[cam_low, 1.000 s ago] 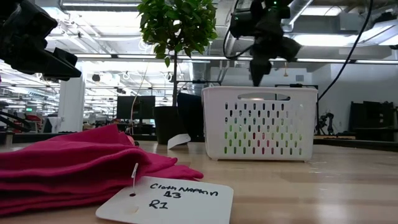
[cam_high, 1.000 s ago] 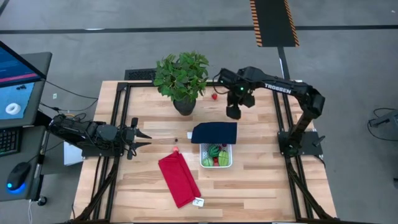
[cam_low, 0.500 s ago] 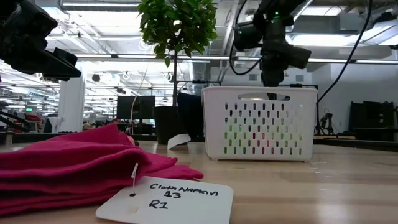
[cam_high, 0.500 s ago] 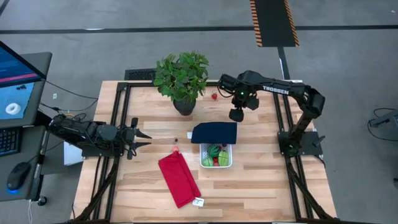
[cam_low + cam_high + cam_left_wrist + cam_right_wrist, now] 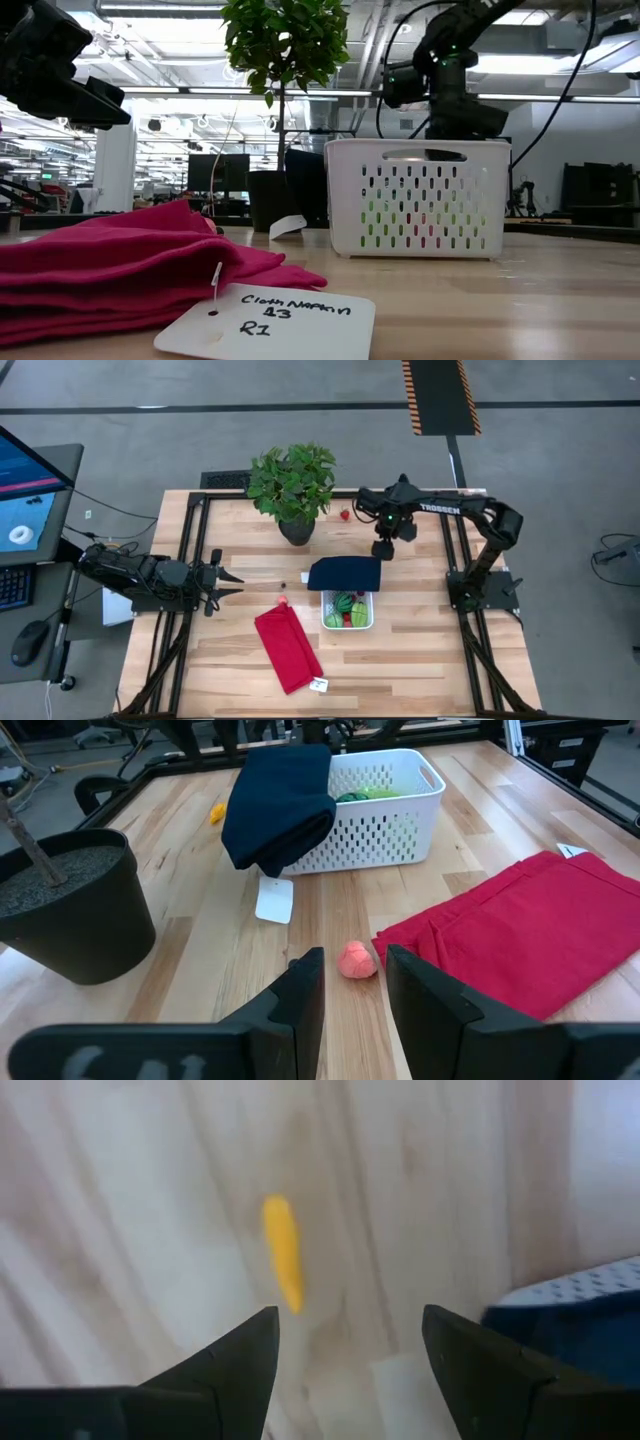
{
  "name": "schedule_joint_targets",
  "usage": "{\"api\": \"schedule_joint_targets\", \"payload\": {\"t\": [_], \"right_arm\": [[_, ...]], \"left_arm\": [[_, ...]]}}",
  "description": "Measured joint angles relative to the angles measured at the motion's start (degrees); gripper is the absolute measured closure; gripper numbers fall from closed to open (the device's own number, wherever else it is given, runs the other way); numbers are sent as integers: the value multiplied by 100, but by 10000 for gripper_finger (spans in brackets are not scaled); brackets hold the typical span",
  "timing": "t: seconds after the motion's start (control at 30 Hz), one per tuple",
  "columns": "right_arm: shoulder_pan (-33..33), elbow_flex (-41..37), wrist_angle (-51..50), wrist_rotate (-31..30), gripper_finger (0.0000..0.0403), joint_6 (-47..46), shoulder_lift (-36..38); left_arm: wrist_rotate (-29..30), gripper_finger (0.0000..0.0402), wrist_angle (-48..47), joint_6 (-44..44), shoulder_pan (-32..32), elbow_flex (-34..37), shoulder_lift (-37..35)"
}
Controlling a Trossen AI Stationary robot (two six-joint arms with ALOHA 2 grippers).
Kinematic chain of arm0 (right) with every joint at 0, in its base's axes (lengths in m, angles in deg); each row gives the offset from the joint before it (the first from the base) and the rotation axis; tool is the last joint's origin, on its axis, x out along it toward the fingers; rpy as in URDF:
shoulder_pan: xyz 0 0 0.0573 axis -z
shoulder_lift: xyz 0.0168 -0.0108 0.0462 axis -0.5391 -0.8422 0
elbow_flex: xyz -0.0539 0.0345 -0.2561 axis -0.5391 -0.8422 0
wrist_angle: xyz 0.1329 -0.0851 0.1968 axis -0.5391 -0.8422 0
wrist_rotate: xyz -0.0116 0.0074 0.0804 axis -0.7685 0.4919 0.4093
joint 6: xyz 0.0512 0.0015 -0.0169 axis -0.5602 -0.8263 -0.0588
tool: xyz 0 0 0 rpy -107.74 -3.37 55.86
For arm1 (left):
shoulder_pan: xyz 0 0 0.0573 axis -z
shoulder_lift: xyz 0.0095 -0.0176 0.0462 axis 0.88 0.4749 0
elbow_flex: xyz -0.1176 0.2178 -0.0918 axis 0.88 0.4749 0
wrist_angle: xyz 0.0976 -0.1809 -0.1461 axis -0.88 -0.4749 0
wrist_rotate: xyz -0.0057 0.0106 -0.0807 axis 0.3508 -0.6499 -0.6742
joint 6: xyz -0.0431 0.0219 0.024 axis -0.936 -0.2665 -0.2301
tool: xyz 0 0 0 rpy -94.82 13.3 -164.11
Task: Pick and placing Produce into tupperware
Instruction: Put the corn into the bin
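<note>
The right gripper hangs at about one o'clock from the white tupperware, its fingers apart and empty above an orange elongated toy vegetable on the table. Green and red produce lies inside the tupperware; its navy lid leans at twelve o'clock. The left gripper waits at nine o'clock, slightly open, just before a pink-red toy fruit beside the red cloth.

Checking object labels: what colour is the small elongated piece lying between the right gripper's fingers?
Yellow-orange. The elongated piece shows best in the right wrist view, lying on the wooden table.
</note>
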Motion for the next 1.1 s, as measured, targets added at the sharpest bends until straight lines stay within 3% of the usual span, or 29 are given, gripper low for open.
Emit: {"api": "schedule_joint_targets", "payload": {"t": [0.17, 0.47, 0.8, 1.1], "right_arm": [[-109, -247, 173, 6, 132, -524, -1], [-74, -691, 575, -54, 132, -607, -1], [143, -884, 1103, -625, 132, 470, -193], [276, -862, 1454, -460, 132, 848, -790]], "left_arm": [[0, 301, 0, 0, 1, 0, 0], [0, 301, 0, 0, -1, 2, 0], [0, 301, 0, 0, -1, 0, 0], [0, 301, 0, 0, 1, 0, 0]]}}
